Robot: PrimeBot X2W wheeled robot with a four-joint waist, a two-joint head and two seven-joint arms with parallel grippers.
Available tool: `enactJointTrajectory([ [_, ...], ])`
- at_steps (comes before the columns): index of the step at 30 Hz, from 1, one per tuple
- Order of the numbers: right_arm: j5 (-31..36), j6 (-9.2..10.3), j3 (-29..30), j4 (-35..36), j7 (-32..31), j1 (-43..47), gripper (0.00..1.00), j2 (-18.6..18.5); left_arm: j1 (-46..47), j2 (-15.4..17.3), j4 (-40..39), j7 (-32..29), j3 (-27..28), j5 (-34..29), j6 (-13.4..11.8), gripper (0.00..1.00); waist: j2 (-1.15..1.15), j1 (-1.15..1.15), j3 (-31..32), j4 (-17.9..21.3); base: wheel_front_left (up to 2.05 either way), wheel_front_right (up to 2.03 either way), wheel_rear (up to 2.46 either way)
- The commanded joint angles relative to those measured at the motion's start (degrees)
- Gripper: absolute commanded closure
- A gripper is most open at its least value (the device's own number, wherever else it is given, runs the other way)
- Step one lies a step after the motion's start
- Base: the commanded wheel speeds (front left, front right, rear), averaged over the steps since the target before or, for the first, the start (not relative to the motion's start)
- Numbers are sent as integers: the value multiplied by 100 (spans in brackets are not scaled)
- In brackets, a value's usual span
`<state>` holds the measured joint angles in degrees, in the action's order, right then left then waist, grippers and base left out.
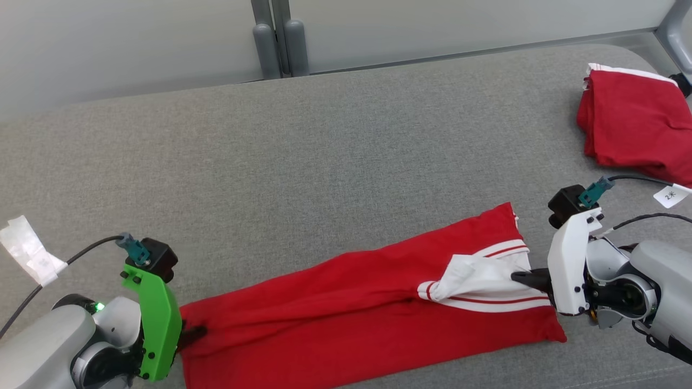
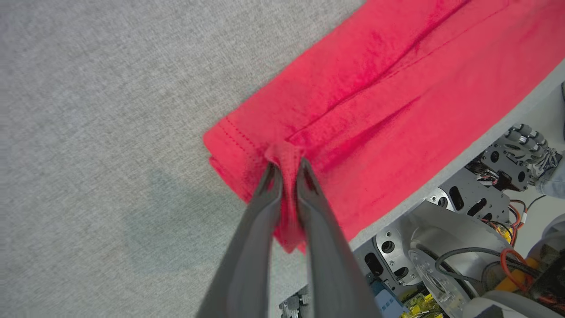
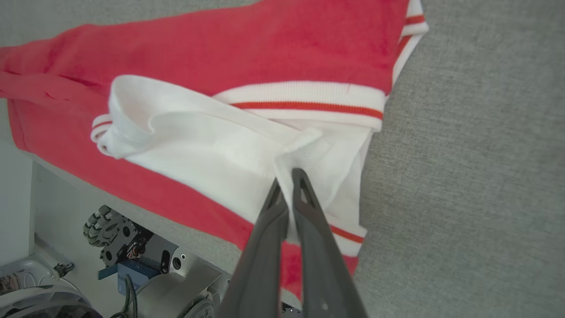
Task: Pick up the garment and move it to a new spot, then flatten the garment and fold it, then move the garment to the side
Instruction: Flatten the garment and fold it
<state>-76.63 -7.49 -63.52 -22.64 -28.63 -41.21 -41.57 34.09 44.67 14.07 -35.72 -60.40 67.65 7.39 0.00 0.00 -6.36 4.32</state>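
Looking down from the head: takes in a long red garment (image 1: 346,302) laid flat along the near edge of a grey surface (image 1: 324,162), with left gripper (image 1: 192,332) at the plain hemmed end and right gripper (image 1: 527,277) at the collar (image 1: 481,281) end. Adds from up there a folded red pile (image 1: 632,124) with white trim, far right and well apart, plus crumpled white tape (image 1: 27,251) on the left cable and a paper tag (image 1: 670,195) on the right one. Switching to left wrist: gets stitching on the hem, soft creases running lengthwise, knit jersey look, and beyond the surface's edge the robot base (image 2: 463,221), all metal plates, holes and wires. Switching to right wrist: gets the ribbed white collar rumpled and partly turned up, thin red stripes in the white bands, coarse woven felt-like grey beside it. Fingers, left wrist: long, dark, tapered, tips (image 2: 269,176) nearly together, clamped on a pinched ridge of red cloth at the hem, cloth running down between them. Fingers, right wrist: tips (image 3: 302,185) pressed close, clenched on a fold of white collar fabric. Garment resting on the surface between both grips, not lifted as far as can be told.
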Motion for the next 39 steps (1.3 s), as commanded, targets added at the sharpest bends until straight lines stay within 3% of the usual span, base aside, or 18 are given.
enactJointTrajectory([
  [1, -31, 0, 36, 31, -24, 77, 0, -44, -31, -26, 72, 31, 19, 71, 16, 0, 0, 0, 33, -3, 0, 0, 0],
  [8, -242, 0, 369, 235, 266, 234, 0, -180, -42, 27, 73, 177, 134, 142, -5, 0, 0, 0, 220, -41, 0, 0, 0],
  [12, -275, 0, 698, 559, 815, 339, 0, -360, 18, 170, -135, 592, 298, -33, -121, 0, 0, 0, 342, -79, 0, 0, 0],
  [16, -126, 0, 1146, 893, 1881, 543, 0, -467, -103, 315, -542, 1344, 619, -237, -428, 0, 0, 0, 441, -131, 0, 0, 0],
  [20, 220, 0, 1629, 976, 3148, 772, 0, -451, -339, 426, -928, 2195, 917, -519, -1013, 0, 0, 0, 503, -192, 0, 0, 0],
  [23, 507, 0, 1991, 878, 3993, 999, 0, -302, -570, 424, -1152, 2840, 1137, -702, -1551, 0, 0, 0, 544, -237, 0, 0, 0],
  [27, 919, 0, 2597, 744, 4343, 1377, 0, -29, -1040, 227, -1340, 3875, 1589, -639, -2228, 0, 0, 0, 630, -299, 0, 0, 0],
  [29, 1351, 0, 2882, 636, 4375, 1636, 0, 105, -1349, 129, -1362, 4400, 1784, -586, -2445, 0, 0, 0, 651, -309, 0, 0, 0],
  [33, 2189, 0, 3833, 561, 4377, 2207, 0, 676, -1845, -31, -1304, 4981, 2007, -850, -2810, 0, 0, 0, 667, -320, 0, 0, 0],
  [36, 2679, 0, 4367, 599, 4379, 2698, 0, 1141, -2230, -345, -1298, 5087, 2315, -1072, -2971, 0, 0, 0, 686, -326, 0, 0, 0],
  [39, 3013, 0, 4776, 670, 4380, 3176, 0, 1561, -2640, -843, -1488, 5091, 3009, -1779, -3072, 0, 0, 0, 678, -357, 0, 0, 0],
])
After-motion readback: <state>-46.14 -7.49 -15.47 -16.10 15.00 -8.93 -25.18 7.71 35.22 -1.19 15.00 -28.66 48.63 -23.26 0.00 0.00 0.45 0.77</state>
